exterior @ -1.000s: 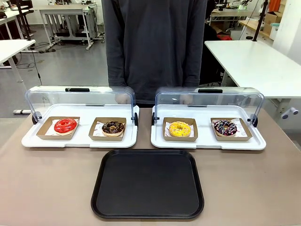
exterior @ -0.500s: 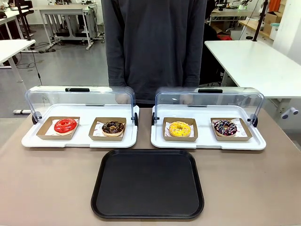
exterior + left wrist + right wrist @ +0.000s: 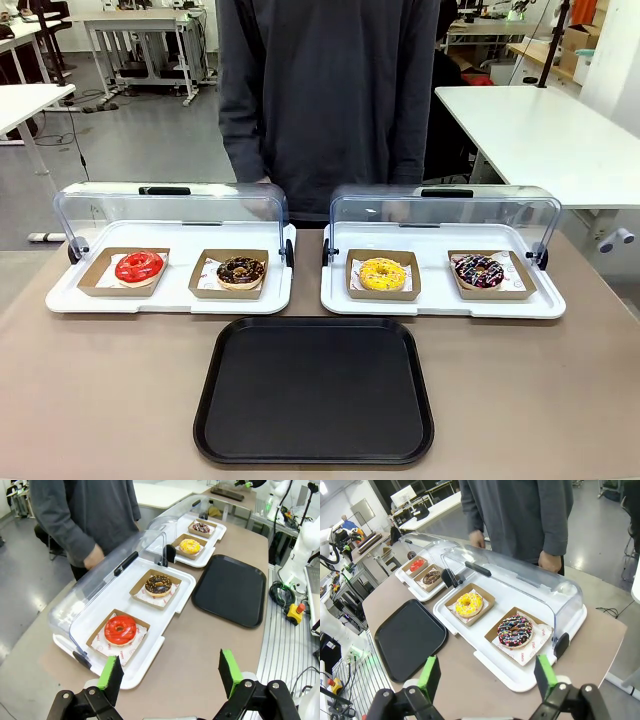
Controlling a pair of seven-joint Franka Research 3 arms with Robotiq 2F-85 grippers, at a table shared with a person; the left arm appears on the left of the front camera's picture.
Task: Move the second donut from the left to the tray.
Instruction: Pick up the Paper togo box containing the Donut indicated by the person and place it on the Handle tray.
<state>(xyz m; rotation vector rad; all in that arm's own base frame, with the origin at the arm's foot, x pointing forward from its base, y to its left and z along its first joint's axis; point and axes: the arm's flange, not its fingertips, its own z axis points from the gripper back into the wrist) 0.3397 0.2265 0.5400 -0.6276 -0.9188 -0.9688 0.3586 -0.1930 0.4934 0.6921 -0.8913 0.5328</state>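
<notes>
The second donut from the left (image 3: 241,270) (image 3: 158,584) (image 3: 431,577) is dark chocolate with tan crumbs. It sits in a small brown cardboard holder on the left white display tray (image 3: 170,298). The black tray (image 3: 315,390) (image 3: 230,590) (image 3: 410,637) lies flat in front of both display trays, nothing on it. My left gripper (image 3: 170,680) is open and hovers off the table's left end, well short of the red donut (image 3: 120,629). My right gripper (image 3: 487,680) is open too, above the table's right end near the pink-sprinkled donut (image 3: 515,630).
A yellow donut (image 3: 383,273) and a pink-sprinkled one (image 3: 479,270) rest on the right white tray (image 3: 440,305). Both clear domed lids (image 3: 170,205) are rolled back. A person stands at the far side, one hand (image 3: 93,557) close to the left lid's handle.
The person's hand behind the left lid has lifted a little. Donuts, trays and lids have stayed put.
</notes>
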